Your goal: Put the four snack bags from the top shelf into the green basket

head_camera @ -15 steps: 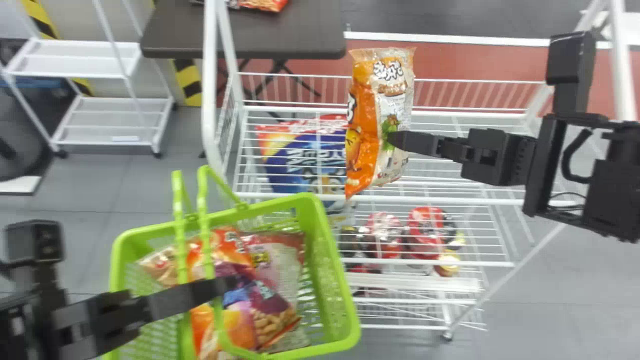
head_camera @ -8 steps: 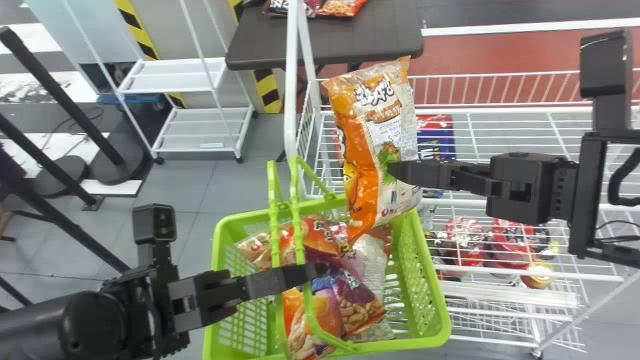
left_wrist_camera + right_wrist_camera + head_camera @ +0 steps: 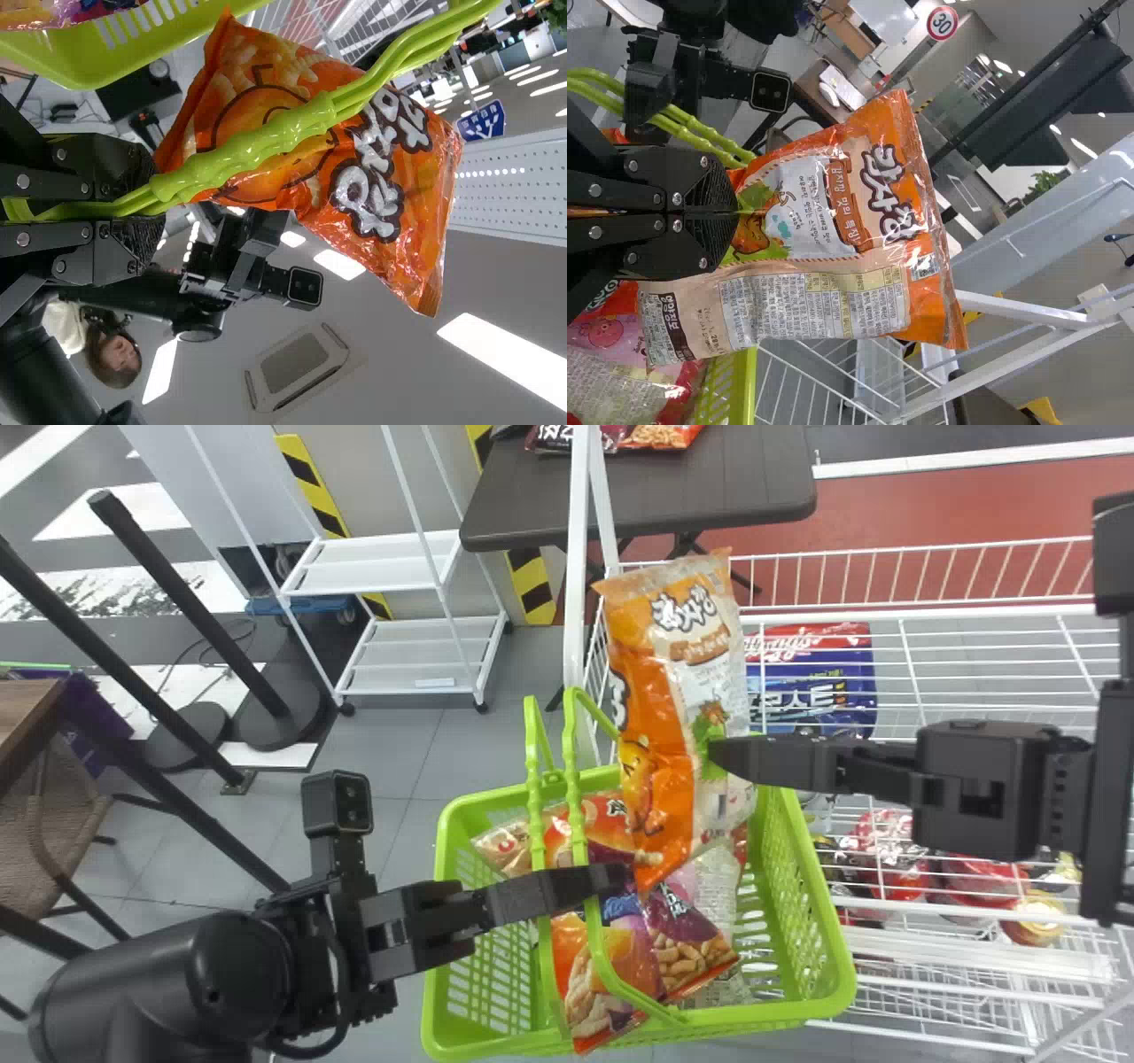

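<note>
Green plastic basket [image 3: 793, 886]: tilted, carrying several snack bags. Identified among them are a purple-and-orange bag [image 3: 682, 948] and a red-orange bag [image 3: 602, 828], overlapping one another. The full count inside cannot be told. Its two slim green handles [image 3: 574, 779] stand raised and close together.

Left pincer [image 3: 616, 877]: located at the basket's handles, above the contents. As observed in the left wrist view, the fingers of the left pincer [image 3: 142, 202] are closed around both handles, one finger to each side of them.

Right pincer [image 3: 722, 757]: located above the basket, toward its right side. It has hold of an orange-and-white snack bag [image 3: 664, 753]; in the right wrist view the fingers of the right pincer [image 3: 735, 212] are drawn together on the side edge of the bag.

Held bag: hanging roughly upright with a slight tilt, its lower end over the basket's contents. Whether that end touches them cannot be told.

Surroundings: a white wire rack [image 3: 974, 614] stands to the right of the basket, holding a blue-and-red bag [image 3: 811, 682] and, lower down, red round packs [image 3: 983, 877]. Beyond the basket is a dark desk [image 3: 726, 487] with small snack packs [image 3: 660, 436] on it.
</note>
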